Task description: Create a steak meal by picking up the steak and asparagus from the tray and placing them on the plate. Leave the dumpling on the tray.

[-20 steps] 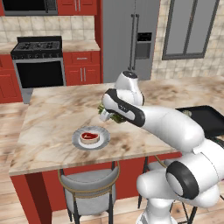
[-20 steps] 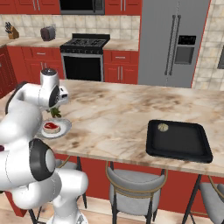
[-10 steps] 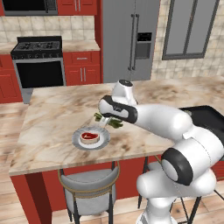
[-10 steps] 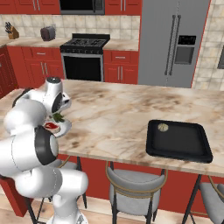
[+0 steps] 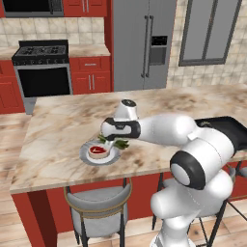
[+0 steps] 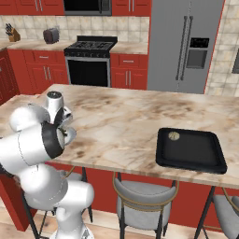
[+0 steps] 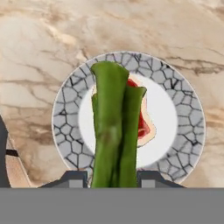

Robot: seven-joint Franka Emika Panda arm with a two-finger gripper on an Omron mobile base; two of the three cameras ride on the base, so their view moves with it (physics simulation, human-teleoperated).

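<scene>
1. Since a second ago the arm has swung lower and further over the plate (image 5: 99, 153), carrying the asparagus (image 5: 117, 143) with it from above the worktop (image 5: 62, 130) to over the plate's middle.
2. On the worktop, in the right base view, the black tray (image 6: 190, 150) lies well apart from the arm, toward the right side.
3. The plate, with its white centre and grey cracked-pattern rim (image 7: 65, 127), sits on the marble near the front edge of the worktop, directly below the hand.
4. The hand (image 7: 112, 178) is closed tightly on the asparagus; the two dark fingertips (image 7: 73, 178) press the green stalks from either side at the bottom of the hand view.
5. The asparagus (image 7: 114, 131) is clear of the plate, held above it, its stalks reaching out across the plate's middle.
6. The steak (image 5: 97, 150) lies on the plate's white centre, its red middle and pale rim partly hidden behind the stalks in the hand view (image 7: 143, 124).
7. The dumpling (image 6: 173, 136) rests in the tray's far left corner, small and pale.
</scene>
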